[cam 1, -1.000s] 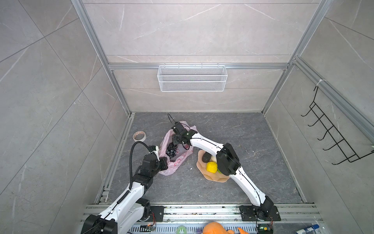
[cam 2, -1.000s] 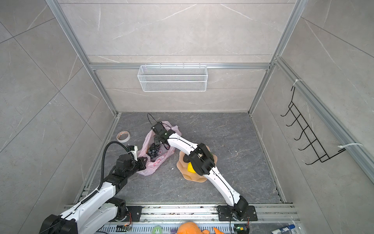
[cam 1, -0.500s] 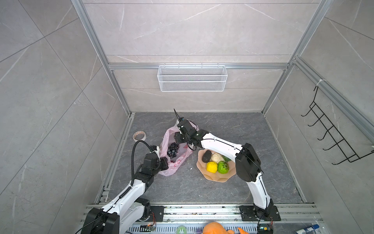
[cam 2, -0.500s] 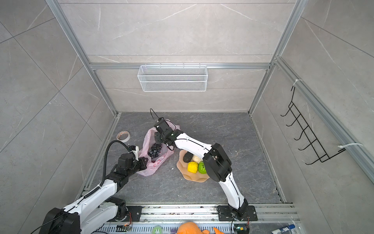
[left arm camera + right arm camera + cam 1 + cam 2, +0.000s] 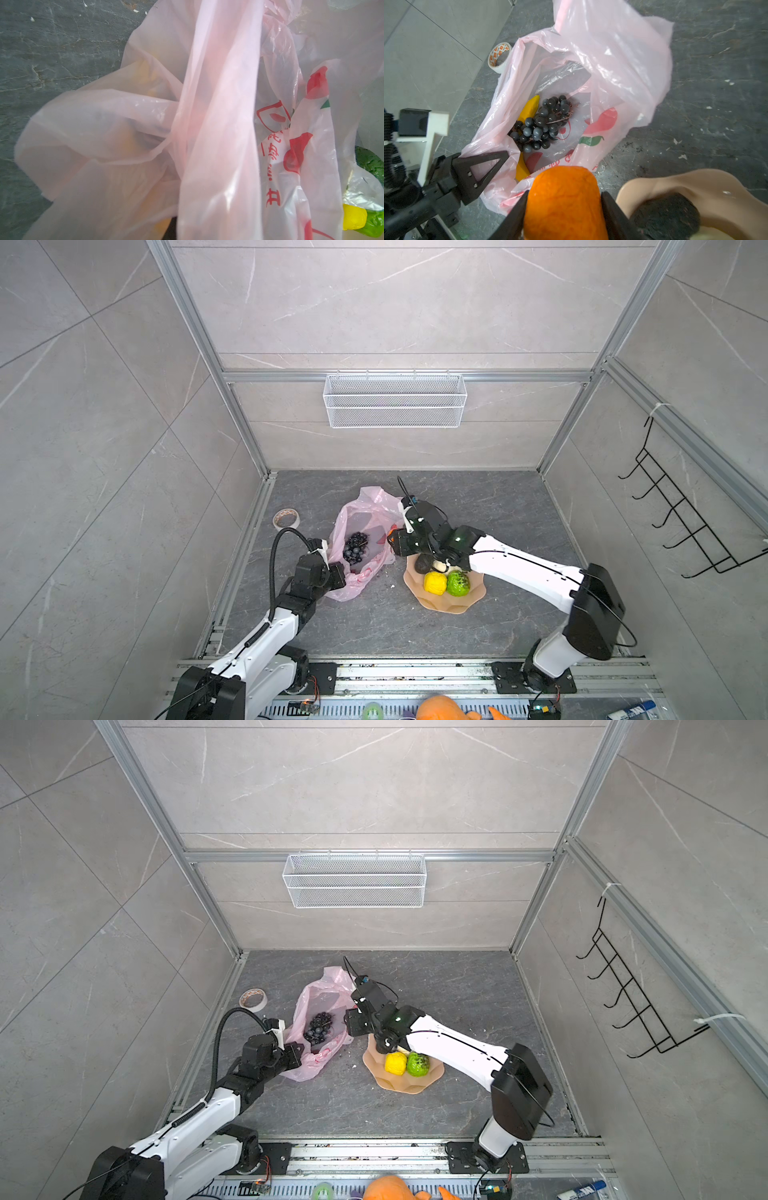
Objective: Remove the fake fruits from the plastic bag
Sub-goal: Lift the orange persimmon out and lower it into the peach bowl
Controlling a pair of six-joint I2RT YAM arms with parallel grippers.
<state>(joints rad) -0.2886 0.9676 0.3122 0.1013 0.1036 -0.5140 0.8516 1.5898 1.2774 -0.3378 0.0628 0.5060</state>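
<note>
The pink plastic bag (image 5: pixel 365 510) (image 5: pixel 320 994) lies open on the floor. Inside it are a black grape bunch (image 5: pixel 355 547) (image 5: pixel 544 122) and a yellow banana (image 5: pixel 529 108). My left gripper (image 5: pixel 338 572) (image 5: pixel 500 158) is shut on the bag's near rim; in the left wrist view the bag (image 5: pixel 207 124) hides the fingers. My right gripper (image 5: pixel 395 541) (image 5: pixel 563 195) is shut on an orange (image 5: pixel 562 203), just above the bag's right edge beside the peach plate (image 5: pixel 453 605). The plate holds a lemon (image 5: pixel 434 583), a bumpy green fruit (image 5: pixel 458 583), an avocado (image 5: pixel 424 563) and a cream piece (image 5: pixel 440 568).
A tape roll (image 5: pixel 286 518) lies by the left wall rail. A white wire basket (image 5: pixel 395 400) hangs on the back wall and a black hook rack (image 5: pixel 681 522) on the right wall. An orange plush toy (image 5: pixel 449 709) sits at the front rail.
My right gripper has drawn back out of the bag toward the plate with the orange, and its elbow has swung right, uncovering the plate's fruits. The left gripper has kept its hold.
</note>
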